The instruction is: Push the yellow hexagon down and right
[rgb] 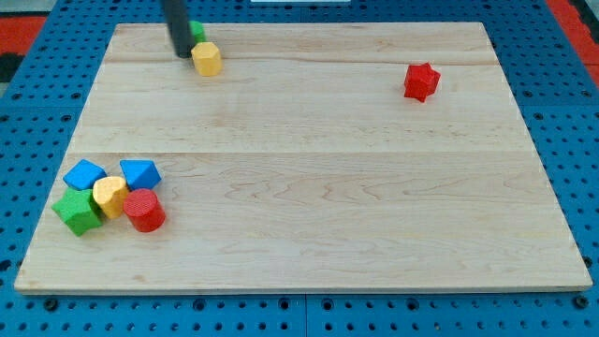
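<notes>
Camera view: no hand fitted, so no open or closed state to record; the rod ends in my tip (181, 53), set down near the view's top left, just beside the yellow hexagon (207, 58) on its left side, apparently touching. A green block (197, 31) shows partly behind the rod. Red star (421, 81) sits well apart toward the view's right. At the lower left of the counter (318, 187), clustered: blue block (84, 174), second blue block (140, 172), yellow heart (109, 196), green block (78, 212), red cylinder (144, 210).

You see a pale, smooth-grained wooden board (309, 187) on a blue perforated base (37, 112), bearing a matt yellow hexagon block (207, 59) and a matt red star block (421, 81).
</notes>
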Motion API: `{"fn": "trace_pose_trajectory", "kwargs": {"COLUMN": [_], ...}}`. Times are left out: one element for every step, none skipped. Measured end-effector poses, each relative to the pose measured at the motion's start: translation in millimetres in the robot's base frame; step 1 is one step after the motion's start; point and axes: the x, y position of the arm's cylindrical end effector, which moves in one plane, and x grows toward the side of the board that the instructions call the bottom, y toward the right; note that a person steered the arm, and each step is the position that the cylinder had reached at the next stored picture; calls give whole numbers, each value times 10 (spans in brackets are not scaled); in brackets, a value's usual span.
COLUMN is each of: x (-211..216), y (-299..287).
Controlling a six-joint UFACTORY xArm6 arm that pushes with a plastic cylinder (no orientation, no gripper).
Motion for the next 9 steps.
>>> {"fn": "trace_pose_trajectory", "kwargs": {"x": [35,35,104,114,147,378,525,377,98], "y": [210,-76,-123,-18,311,315,472,850,1339]}}
